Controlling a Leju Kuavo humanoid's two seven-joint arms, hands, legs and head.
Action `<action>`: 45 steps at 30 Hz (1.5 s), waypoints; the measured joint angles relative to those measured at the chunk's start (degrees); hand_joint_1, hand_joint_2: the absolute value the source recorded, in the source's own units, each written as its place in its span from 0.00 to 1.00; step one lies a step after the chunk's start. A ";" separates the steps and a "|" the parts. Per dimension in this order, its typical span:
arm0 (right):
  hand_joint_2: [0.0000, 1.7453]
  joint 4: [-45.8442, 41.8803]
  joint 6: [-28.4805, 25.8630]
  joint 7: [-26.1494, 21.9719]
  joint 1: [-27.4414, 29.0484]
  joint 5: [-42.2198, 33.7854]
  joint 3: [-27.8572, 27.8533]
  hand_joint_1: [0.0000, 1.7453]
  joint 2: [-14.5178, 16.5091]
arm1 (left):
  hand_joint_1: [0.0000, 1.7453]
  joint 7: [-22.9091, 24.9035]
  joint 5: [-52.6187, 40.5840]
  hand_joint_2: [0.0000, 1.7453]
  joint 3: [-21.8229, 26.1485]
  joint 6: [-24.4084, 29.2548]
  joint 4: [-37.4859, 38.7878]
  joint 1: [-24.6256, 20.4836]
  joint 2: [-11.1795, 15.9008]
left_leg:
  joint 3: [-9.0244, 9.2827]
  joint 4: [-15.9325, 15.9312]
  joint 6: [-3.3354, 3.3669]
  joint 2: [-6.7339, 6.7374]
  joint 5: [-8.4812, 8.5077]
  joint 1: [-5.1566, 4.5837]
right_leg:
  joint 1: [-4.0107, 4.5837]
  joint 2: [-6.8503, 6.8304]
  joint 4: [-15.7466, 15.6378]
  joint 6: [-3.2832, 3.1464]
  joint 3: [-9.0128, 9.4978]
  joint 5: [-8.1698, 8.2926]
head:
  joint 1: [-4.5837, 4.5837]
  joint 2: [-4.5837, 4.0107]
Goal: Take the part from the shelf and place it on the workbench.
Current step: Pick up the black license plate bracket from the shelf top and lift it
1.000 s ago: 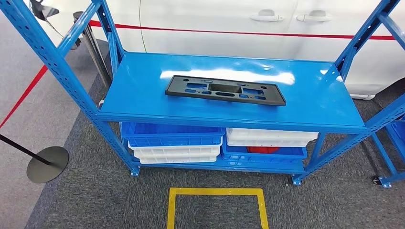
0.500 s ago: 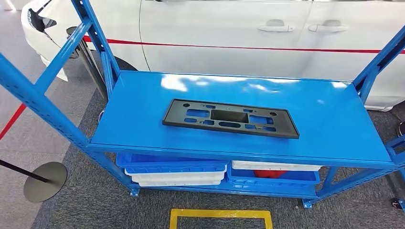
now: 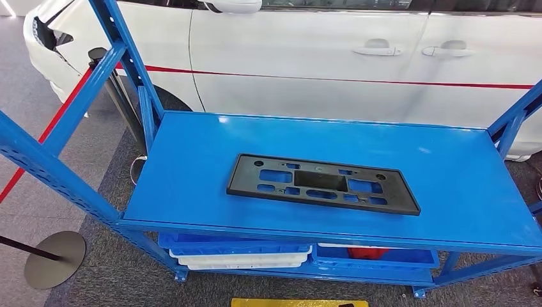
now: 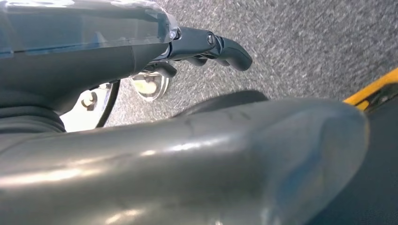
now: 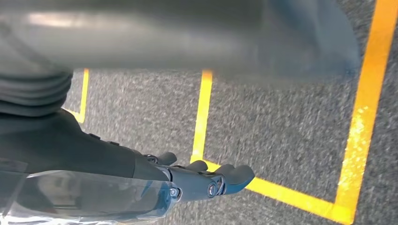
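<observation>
Right now the part [image 3: 323,184], a flat black rectangular plate with several cut-outs, lies flat on the top level of the blue shelf [image 3: 192,160], roughly in the middle of that surface and slightly askew to its front edge. Nothing touches it.

Both arms hang low over the grey carpet. The left robot hand [image 4: 206,47] appears in the left wrist view with its dark fingers [image 4: 232,51] loosely curved and apart, nothing between them, above the carpet near a strip of yellow floor tape [image 4: 371,89]. The right robot hand [image 5: 202,180] appears in the right wrist view in much the same pose, fingers [image 5: 237,176] spread a little and holding nothing, hanging over the yellow lines [image 5: 363,117] marked on the carpet.

Under the top level, the lower level of the shelf carries stacked bins: a blue bin [image 3: 233,244] sitting on a white bin [image 3: 240,260] on the left, and another blue bin [image 3: 377,256] with something red [image 3: 367,253] inside on the right. Behind the shelf stands a white car [image 3: 307,57] with a thin red barrier belt stretched in front of its doors. To the left, a round grey stanchion base [image 3: 54,259] rests on the floor. A piece of the yellow floor marking [image 3: 300,302] shows just in front of the shelf.
</observation>
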 joint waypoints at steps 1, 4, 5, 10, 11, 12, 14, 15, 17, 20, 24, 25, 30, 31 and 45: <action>1.00 0.00 -0.09 -0.35 -0.02 -0.30 -0.16 0.00 0.00 | 0.00 -0.11 0.02 0.00 0.00 0.00 0.00 -0.04 0.01 | 0.01 0.00 0.15 -0.02 -0.15 -0.05 | -0.02 -0.03 -0.18 0.03 0.11 -0.04 | -0.01 0.00; 1.00 0.00 -0.65 -0.84 -0.07 -0.76 -0.60 0.00 -0.01 | 0.00 -0.34 0.03 0.00 -0.01 -0.07 0.00 -0.23 0.01 | 0.06 -0.01 0.58 -0.01 -0.50 -0.13 | -0.06 -0.11 -0.92 0.20 0.50 -0.36 | -0.01 0.00; 1.00 0.00 -0.82 -0.89 -0.07 -0.85 -0.76 0.00 -0.01 | 0.00 -0.36 0.01 0.00 -0.02 -0.12 0.00 -0.30 0.01 | 0.08 -0.01 0.69 -0.01 -0.58 -0.16 | -0.08 -0.12 -1.09 0.25 0.60 -0.44 | -0.01 0.00; 1.00 0.00 -1.25 -1.04 -0.04 -1.00 -1.49 0.00 -0.02 | 0.00 -0.36 -0.05 0.00 -0.07 -0.23 0.00 -0.50 0.01 | 0.20 0.00 0.87 0.01 -0.68 -0.27 | -0.18 -0.15 -1.25 0.59 0.70 -0.40 | -0.01 0.00; 1.00 0.00 -1.31 -1.08 -0.04 -1.01 -1.53 0.00 -0.03 | 0.00 -0.36 -0.05 0.00 -0.08 -0.26 0.00 -0.52 0.01 | 0.22 0.01 0.87 0.01 -0.68 -0.27 | -0.20 -0.15 -1.26 0.74 0.70 -0.38 | -0.01 0.00; 1.00 0.00 -1.35 -1.10 -0.03 -1.03 -1.58 0.00 -0.03 | 0.00 -0.36 -0.07 0.00 -0.11 -0.29 0.00 -0.54 0.01 | 0.24 0.01 0.87 0.01 -0.68 -0.27 | -0.21 -0.15 -1.27 0.88 0.71 -0.37 | -0.01 0.00; 0.75 0.00 -1.51 -1.13 -0.02 -1.12 -1.73 0.00 -0.03 | 0.00 -0.34 -0.09 0.00 -0.27 -0.42 0.00 -0.58 0.01 | 0.32 0.01 0.88 0.02 -0.67 -0.27 | -0.22 -0.16 -1.27 0.96 0.76 -0.35 | -0.01 0.00; 0.50 0.00 -1.65 -1.13 -0.01 -1.19 -1.81 0.00 -0.03 | 0.00 -0.34 -0.09 0.00 -0.39 -0.52 0.00 -0.61 0.01 | 0.38 0.01 0.87 0.02 -0.67 -0.27 | -0.21 -0.16 -1.26 0.97 0.81 -0.36 | -0.01 0.00; 0.00 0.00 -2.12 -1.13 0.00 -1.36 -2.02 0.00 -0.04 | 0.00 -0.35 -0.03 0.00 -0.70 -0.73 0.00 -0.75 0.01 | 0.48 -0.01 0.87 0.02 -0.66 -0.24 | -0.16 -0.17 -1.26 0.99 0.90 -0.37 | -0.01 0.00; 0.00 0.00 -3.18 -1.27 0.04 -1.95 -2.67 0.00 -0.05 | 0.00 -0.46 0.18 0.00 -1.13 -0.62 0.00 -0.91 0.01 | 0.61 0.00 0.87 0.02 -0.68 -0.29 | -0.16 -0.17 -1.29 1.02 1.01 -0.36 | -0.01 0.00; 0.00 0.00 -4.86 -1.31 0.19 -3.69 -4.03 0.00 -0.07 | 0.00 -0.55 0.34 0.00 -1.38 0.04 0.01 -0.92 0.08 | 0.64 0.19 1.12 0.01 -0.91 -0.58 | -0.44 -0.18 -1.36 1.36 1.12 -0.47 | -0.01 0.00; 0.00 0.00 -5.25 -1.22 0.20 -4.15 -4.46 0.00 -0.07 | 0.00 -0.55 0.35 0.00 -1.41 0.08 0.02 -0.93 0.13 | 0.64 0.18 1.19 0.01 -0.96 -0.63 | -0.48 -0.18 -1.39 1.43 1.13 -0.49 | -0.01 0.00; 0.00 -0.09 -6.53 -0.78 0.12 -5.58 -6.25 0.00 -0.58 | 0.00 -0.37 0.08 0.00 -1.64 0.38 0.04 -1.13 0.35 | 1.72 -1.60 2.04 0.25 -0.44 0.03 | -0.56 -0.46 3.86 1.96 -1.06 -3.56 | 0.01 0.00; 0.00 -0.09 -6.63 -0.92 0.13 -6.09 -6.64 0.00 -0.81 | 0.00 -0.14 0.10 0.00 -1.80 0.76 0.05 -1.15 0.40 | 1.80 -1.71 2.13 0.28 -0.47 0.02 | -0.58 -0.51 7.72 2.01 -3.16 -5.31 | 0.01 0.00; 0.00 -0.47 -5.99 -4.31 -0.74 -22.98 -19.42 0.00 -3.14 | 0.00 0.18 6.43 0.00 0.33 6.97 0.60 1.84 3.22 | 0.66 3.80 -1.69 0.12 -4.85 0.51 | -1.19 -0.53 0.70 -0.37 -2.98 1.82 | -0.01 0.00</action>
